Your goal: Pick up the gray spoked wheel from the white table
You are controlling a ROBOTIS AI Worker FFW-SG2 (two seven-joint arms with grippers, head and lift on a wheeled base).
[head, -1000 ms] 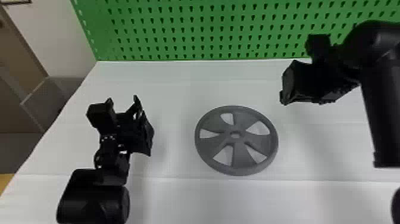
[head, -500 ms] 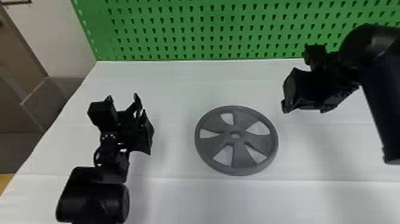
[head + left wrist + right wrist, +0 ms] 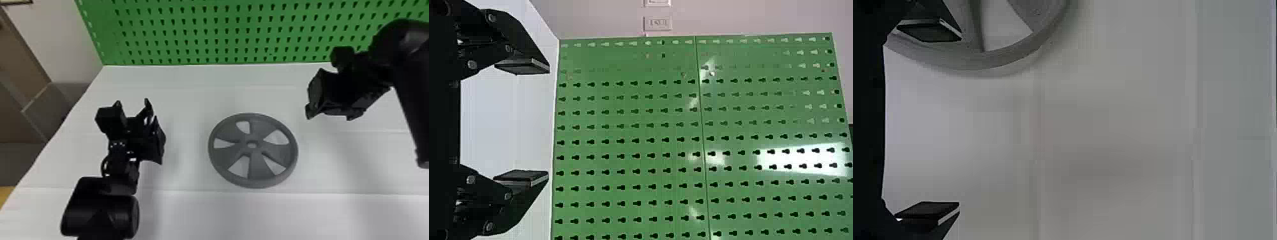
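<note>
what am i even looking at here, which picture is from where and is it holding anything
This is a robot with two black arms, the left arm and the right arm. The head view looks down from its head; the other two come from cameras on its wrists. A gray spoked wheel lies flat on a white table in front of a green pegboard. Each arm ends in a two-fingered gripper: the left gripper and the right gripper are both open and hold nothing.

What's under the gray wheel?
White table shows through the gaps between the gray wheel's spokes. What lies right beneath its rim and spokes is covered, so I can't tell.
</note>
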